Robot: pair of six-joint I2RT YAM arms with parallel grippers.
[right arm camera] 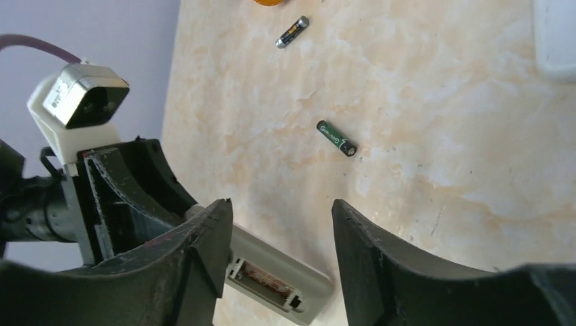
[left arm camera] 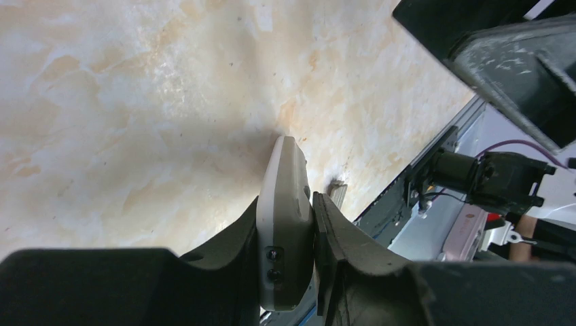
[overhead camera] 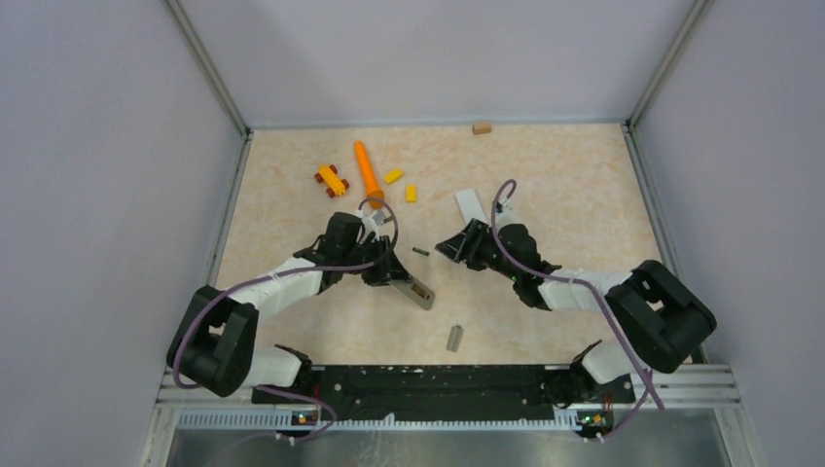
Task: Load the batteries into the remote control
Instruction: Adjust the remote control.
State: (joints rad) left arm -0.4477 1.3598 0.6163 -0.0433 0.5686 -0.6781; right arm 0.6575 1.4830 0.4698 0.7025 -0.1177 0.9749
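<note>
My left gripper (overhead camera: 387, 270) is shut on the grey remote control (overhead camera: 418, 290), which sticks out toward the near right. In the left wrist view the remote control (left arm camera: 285, 217) stands on edge, clamped between the two fingers (left arm camera: 333, 238). Its battery bay (right arm camera: 272, 277) is open, with only its brownish inside showing. My right gripper (right arm camera: 282, 217) hangs open behind and to the right of that bay, holding nothing. A black and green battery (right arm camera: 336, 137) lies loose on the table beyond the jaws, and another battery (right arm camera: 293, 32) lies farther off. From above, a loose battery (overhead camera: 420, 251) lies between the two grippers.
A small grey piece (overhead camera: 453, 337) lies near the front edge. A white flat piece (overhead camera: 471, 204) lies behind the right gripper (overhead camera: 449, 248). An orange carrot (overhead camera: 368, 170), yellow blocks (overhead camera: 393, 176) and a red and yellow toy (overhead camera: 331, 180) sit at the back. A tan block (overhead camera: 481, 127) lies by the back wall.
</note>
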